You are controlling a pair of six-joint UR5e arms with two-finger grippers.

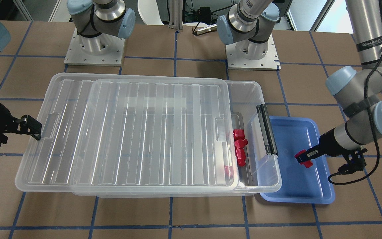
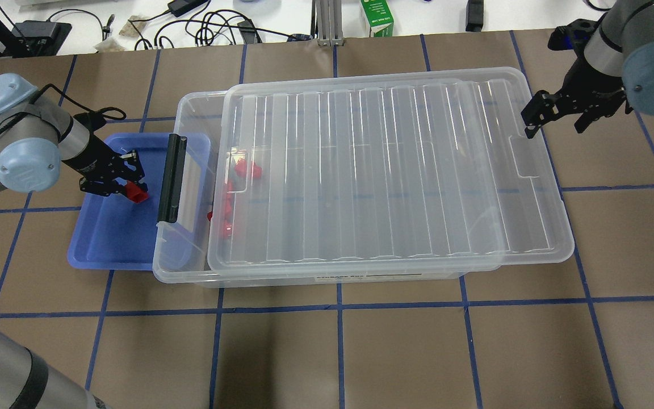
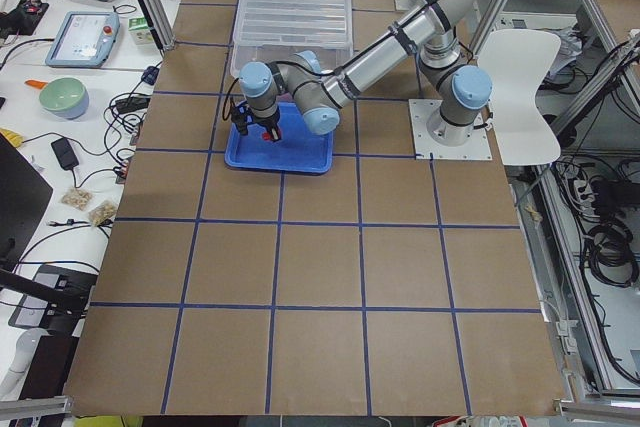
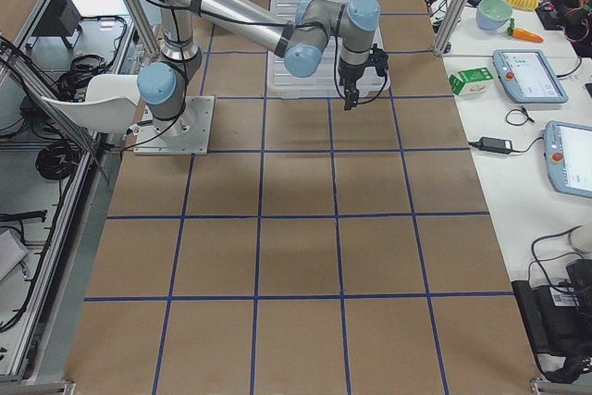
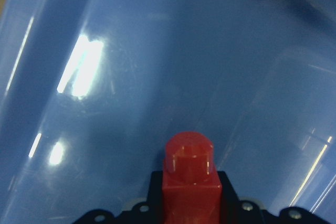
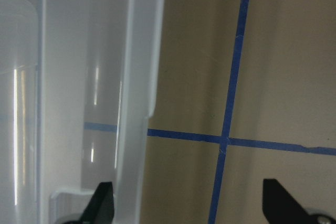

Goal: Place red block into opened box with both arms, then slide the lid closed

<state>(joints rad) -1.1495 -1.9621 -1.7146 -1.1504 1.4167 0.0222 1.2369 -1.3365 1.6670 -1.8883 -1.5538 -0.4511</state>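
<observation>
My left gripper (image 2: 128, 184) is shut on a red block (image 2: 138, 194), held just above the floor of the blue tray (image 2: 100, 250). The left wrist view shows the red block (image 5: 190, 171) with its round peg end pointing out of the jaws. The clear box (image 1: 264, 186) has its ribbed lid (image 1: 144, 132) slid toward my right side. A gap stays open at the end with the black latch (image 1: 266, 129). Several red pieces (image 1: 240, 146) lie in that gap. My right gripper (image 2: 557, 122) is open beside the lid's (image 6: 142, 77) far short end, holding nothing.
The blue tray (image 1: 297, 189) butts against the box's latch end. The two arm bases (image 1: 95, 49) stand behind the box. A green carton (image 2: 377, 17) and cables lie beyond the table's far edge. Brown table surface with blue tape lines surrounds the box.
</observation>
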